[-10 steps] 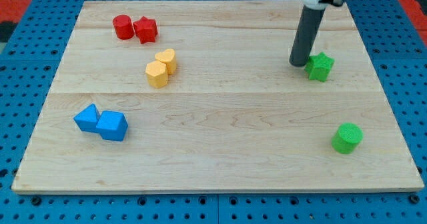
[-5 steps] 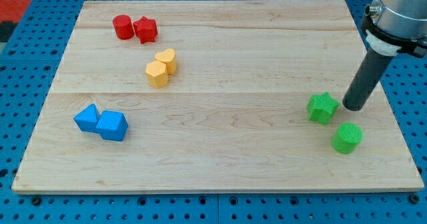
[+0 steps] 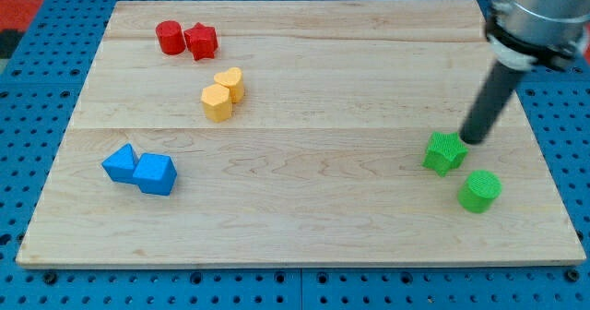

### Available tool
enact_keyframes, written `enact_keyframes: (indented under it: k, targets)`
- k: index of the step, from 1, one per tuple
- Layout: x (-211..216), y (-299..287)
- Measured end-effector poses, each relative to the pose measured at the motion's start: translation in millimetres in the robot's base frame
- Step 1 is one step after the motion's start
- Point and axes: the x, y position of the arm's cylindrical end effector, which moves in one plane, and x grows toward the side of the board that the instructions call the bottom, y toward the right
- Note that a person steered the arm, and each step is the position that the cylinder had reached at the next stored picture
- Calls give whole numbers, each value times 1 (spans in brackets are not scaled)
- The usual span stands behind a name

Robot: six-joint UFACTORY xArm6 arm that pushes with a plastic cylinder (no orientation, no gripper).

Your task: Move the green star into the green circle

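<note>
The green star (image 3: pixel 444 153) lies on the wooden board (image 3: pixel 304 208) at the view's right. The green circle (image 3: pixel 479 190), a short cylinder, stands just below and right of it, with a small gap between them. My tip (image 3: pixel 474 139) is on the board just above and right of the star, close to its upper right edge. The rod leans up toward the view's top right.
A red cylinder (image 3: pixel 169 37) and a red star (image 3: pixel 201 41) sit at the top left. Two yellow blocks (image 3: pixel 223 93) sit below them. Two blue blocks (image 3: pixel 140 169) lie at the left.
The star was pushed down the board from the upper right to beside the circle. My tip went from the star's left to its right, then shifted slightly up and left.
</note>
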Motion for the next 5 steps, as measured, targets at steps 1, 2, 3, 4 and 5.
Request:
enact_keyframes:
  k: [1, 2, 3, 4, 5]
  targets:
    - [-19, -55]
    - [27, -55]
    - [15, -52]
    - [-7, -22]
    - [14, -19]
